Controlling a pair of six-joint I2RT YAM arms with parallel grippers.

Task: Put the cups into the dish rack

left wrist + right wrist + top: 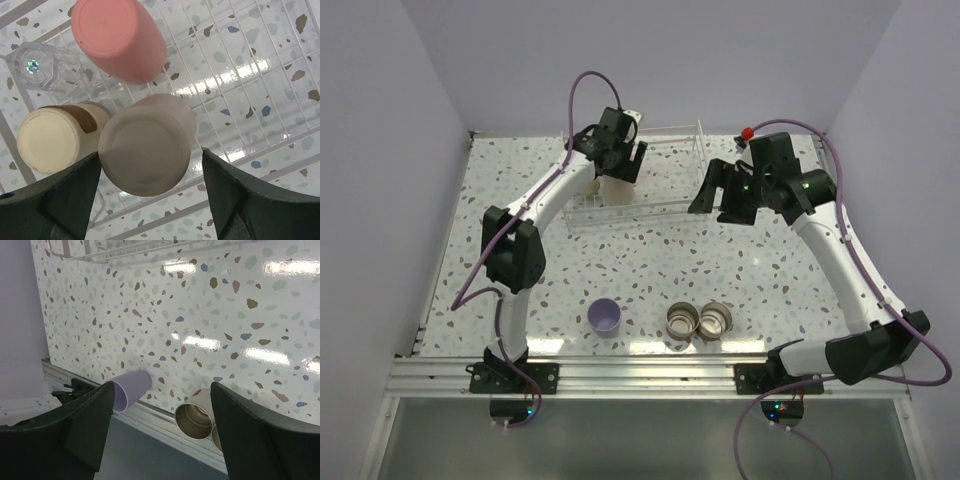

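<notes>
The dish rack [672, 206] of thin wire stands at the back of the table. My left gripper [620, 160] hovers over its left end. In the left wrist view several cups stand upside down on the rack's wires [240, 60]: a coral-red one [120, 37], a tiny clear one [45, 67], a cream one with a brown band [52, 137] and a larger beige one [147, 145]. The left gripper [152, 167] is open around the beige cup, with a gap at its right finger. My right gripper [715, 208] is open and empty, right of the rack. A lavender cup [605, 316] and two steel cups [683, 321] [715, 320] stand near the front edge.
An aluminium rail [640, 375] runs along the table's near edge, just behind the lavender cup [131, 389] and the steel cups [195, 412] in the right wrist view. A small red object [746, 131] sits at the back right. Walls close in left, right and behind.
</notes>
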